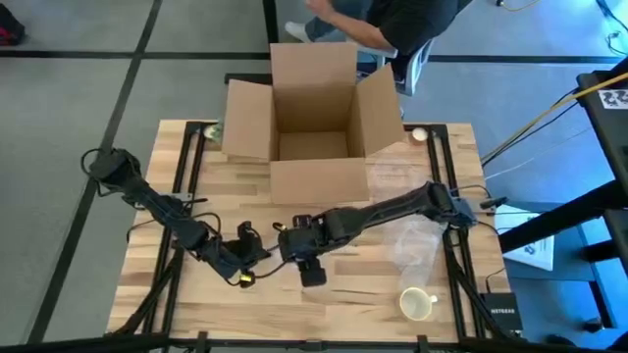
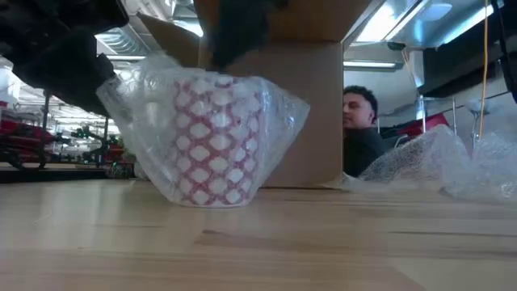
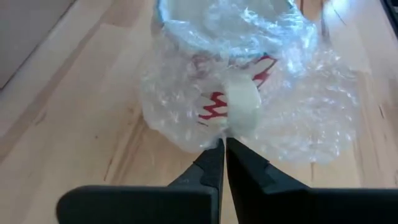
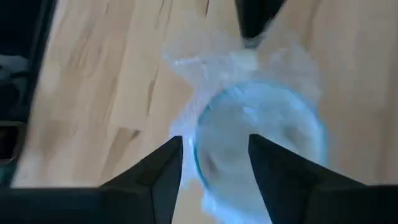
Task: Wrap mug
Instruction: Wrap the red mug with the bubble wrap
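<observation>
A mug with a red-and-white pattern stands upright on its base on the table, loosely covered in bubble wrap. The mug's white handle shows through the wrap. My left gripper is at the mug's side, shut on the wrap. My right gripper hovers open over the mug's mouth, one finger above the inside and the other outside the rim. In the high view both grippers meet near the table's middle and hide the mug. My left gripper pinches the bubble wrap's edge between its two fingertips, right beside the handle, coming in nearly level from the table's left. The wrap lies slack around the mug, which rests on the table. My right gripper straddles the rim from above; I cannot tell whether it touches.
An open cardboard box stands at the table's far edge. Loose bubble wrap lies to the right, with a plain white mug near the front right corner. A person is behind the table.
</observation>
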